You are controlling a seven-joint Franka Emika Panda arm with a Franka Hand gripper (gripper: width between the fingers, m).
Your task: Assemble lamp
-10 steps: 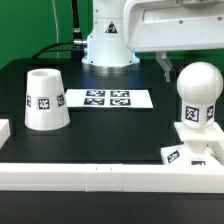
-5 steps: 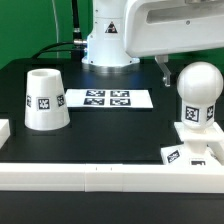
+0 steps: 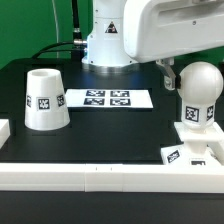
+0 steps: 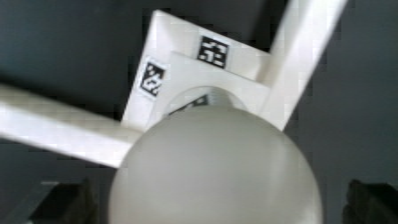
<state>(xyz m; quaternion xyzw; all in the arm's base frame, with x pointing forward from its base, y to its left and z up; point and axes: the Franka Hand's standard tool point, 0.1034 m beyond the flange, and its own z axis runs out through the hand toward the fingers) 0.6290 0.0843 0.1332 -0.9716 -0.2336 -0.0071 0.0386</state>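
The round-topped bulb (image 3: 200,88) stands upright on the low square base block (image 3: 190,150) at the exterior view's right, against the front rail. My gripper (image 3: 186,68) hangs level with the bulb's round top, and one dark finger (image 3: 168,74) shows beside it. In the wrist view the bulb (image 4: 214,160) fills the middle, and the gripper (image 4: 214,205) is open with a finger (image 4: 63,203) on either side, apart from the bulb. The base block (image 4: 196,75) lies below it. The tapered shade (image 3: 44,98) stands alone at the left.
The marker board (image 3: 107,99) lies flat in the middle of the black table. The long white rail (image 3: 100,175) runs along the front edge and also shows in the wrist view (image 4: 54,110). The arm's white pedestal (image 3: 108,45) stands at the back.
The hand has turned in place, close by the bulb. The bulb, base and shade have not moved.
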